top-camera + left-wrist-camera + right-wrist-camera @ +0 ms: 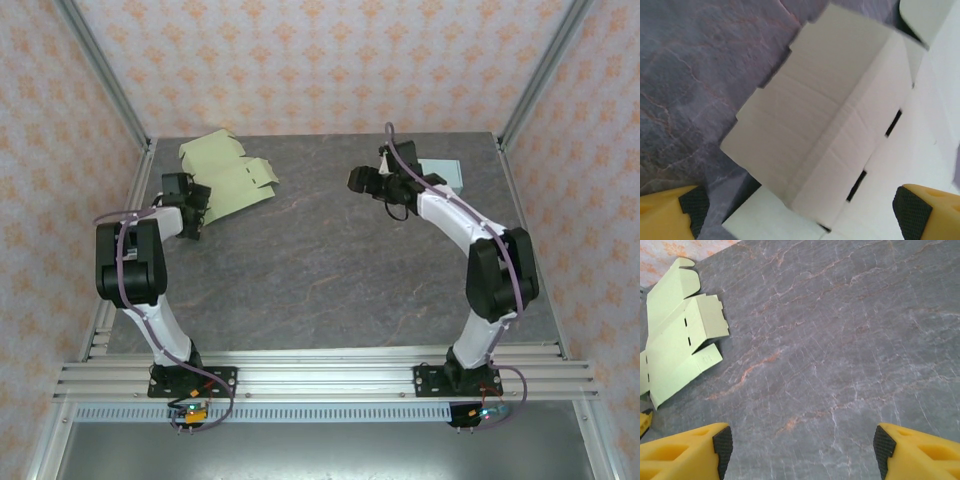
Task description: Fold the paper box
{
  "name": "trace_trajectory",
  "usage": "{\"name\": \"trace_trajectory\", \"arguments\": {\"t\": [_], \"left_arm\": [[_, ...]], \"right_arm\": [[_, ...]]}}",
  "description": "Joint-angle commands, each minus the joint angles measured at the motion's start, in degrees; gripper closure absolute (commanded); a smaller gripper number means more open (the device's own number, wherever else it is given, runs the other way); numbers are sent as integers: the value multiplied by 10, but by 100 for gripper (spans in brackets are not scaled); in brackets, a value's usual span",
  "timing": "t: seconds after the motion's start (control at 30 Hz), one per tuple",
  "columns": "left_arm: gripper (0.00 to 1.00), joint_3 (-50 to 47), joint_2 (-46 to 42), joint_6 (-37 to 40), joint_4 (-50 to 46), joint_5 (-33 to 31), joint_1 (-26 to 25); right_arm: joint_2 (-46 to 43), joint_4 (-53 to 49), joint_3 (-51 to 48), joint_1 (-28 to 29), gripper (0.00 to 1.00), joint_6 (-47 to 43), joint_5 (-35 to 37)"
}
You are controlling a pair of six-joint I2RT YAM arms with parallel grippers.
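At the left, the left arm point(128, 262) reaches toward the back left of the bench point(330, 270), whose top has a grey stone look veined in rust and white. In the left wrist view, the left fingers point(671, 214) are yellow with black ribbed pads. They stand wide apart with nothing pinched between them.

Under that gap lies the paper box point(805, 115), a flat, unfolded blank of thin matte card. Up close it looks washed out, almost white, and we make out its scored fold lines and two narrow dark slots point(894, 122).

From above, the paper box point(232, 185) sits at the back left of the bench, just ahead of the left arm's tip. The right wrist view gives its true pale green and more of its outline point(680, 340): stepped flaps and a rounded tab at the far end. A faint mark on one flap is too small to read.

Further right, the right arm point(480, 250) arcs over bare stone. The right fingers point(695, 452), also yellow and black-padded, are spread wide and hold nothing.

A pale bluish box lies at the back right.
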Motion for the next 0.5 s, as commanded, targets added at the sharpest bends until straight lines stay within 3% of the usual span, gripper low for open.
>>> {"name": "trace_trajectory", "arguments": {"t": [0.0,0.23,0.37,0.47], "left_arm": [[0,-10,27,-110,158,-34,2],[2,12,43,-114,141,-40,3],[17,11,63,-112,143,-34,8],[20,0,63,-124,158,-29,11]], "right_arm": [[-27,-2,-22,1,24,-11,16],[-21,-8,-7,1,24,-5,5],[-11,-7,4,1,24,-3,0],[-10,3,4,1,24,8,-15]]}}
